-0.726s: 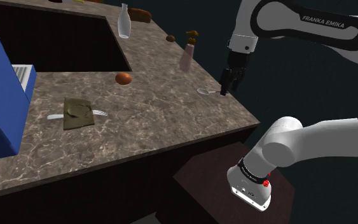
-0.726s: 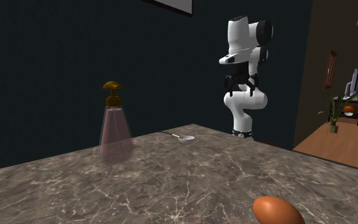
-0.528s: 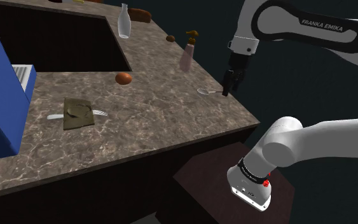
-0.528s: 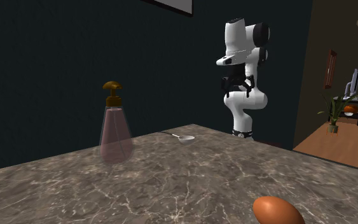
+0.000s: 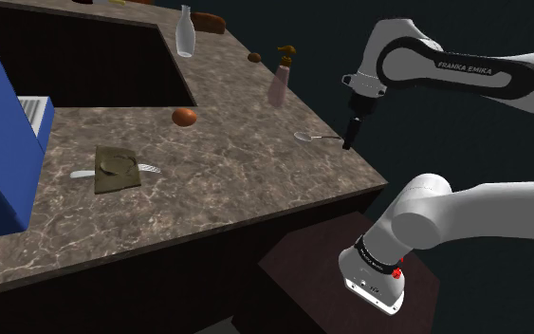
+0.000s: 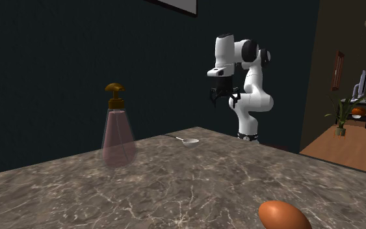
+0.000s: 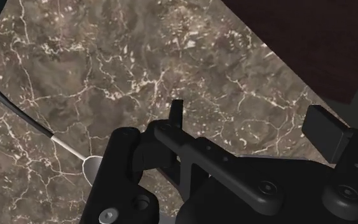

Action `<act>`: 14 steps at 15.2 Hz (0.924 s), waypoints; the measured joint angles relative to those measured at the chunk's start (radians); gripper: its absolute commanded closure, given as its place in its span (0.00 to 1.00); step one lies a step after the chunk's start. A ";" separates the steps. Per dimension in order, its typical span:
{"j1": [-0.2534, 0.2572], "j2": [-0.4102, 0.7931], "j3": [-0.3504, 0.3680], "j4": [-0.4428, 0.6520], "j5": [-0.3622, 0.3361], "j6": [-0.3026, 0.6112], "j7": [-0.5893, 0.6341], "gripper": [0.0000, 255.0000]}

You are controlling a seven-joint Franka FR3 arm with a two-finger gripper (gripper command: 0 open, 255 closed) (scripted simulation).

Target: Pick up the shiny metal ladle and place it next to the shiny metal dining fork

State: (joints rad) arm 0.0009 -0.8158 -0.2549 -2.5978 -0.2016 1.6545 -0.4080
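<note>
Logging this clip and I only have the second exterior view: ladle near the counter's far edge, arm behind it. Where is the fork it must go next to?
Observer: In the shoulder view the fork lies well away from the ladle, toward that view's left, beside an olive-brown mat.
Operator: Is the ladle between the fingers yet?
Observer: No. In the wrist view its bowl sits off to one side of the open gripper, outside the fingers and not touched.

On the counter [image 5: 255, 190], the ladle [image 5: 304, 137] lies by the corner, near my claw [image 5: 348, 144]; the fork [image 5: 149, 169] lies well apart, toward the shoulder view's left.
</note>
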 measured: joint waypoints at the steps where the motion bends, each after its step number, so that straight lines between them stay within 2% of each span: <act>1: 0.000 0.006 -0.033 -0.012 -0.031 0.033 -0.056 0.00; 4: 0.009 0.040 -0.127 -0.022 -0.109 0.125 -0.220 0.00; 9: 0.056 0.146 -0.284 -0.006 -0.195 0.302 -0.476 0.00; 12: 0.103 0.227 -0.388 0.027 -0.219 0.408 -0.640 0.00; 14: 0.154 0.298 -0.459 0.061 -0.210 0.481 -0.751 0.00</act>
State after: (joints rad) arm 0.1549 -0.5175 -0.7143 -2.5369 -0.4116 2.1351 -1.1587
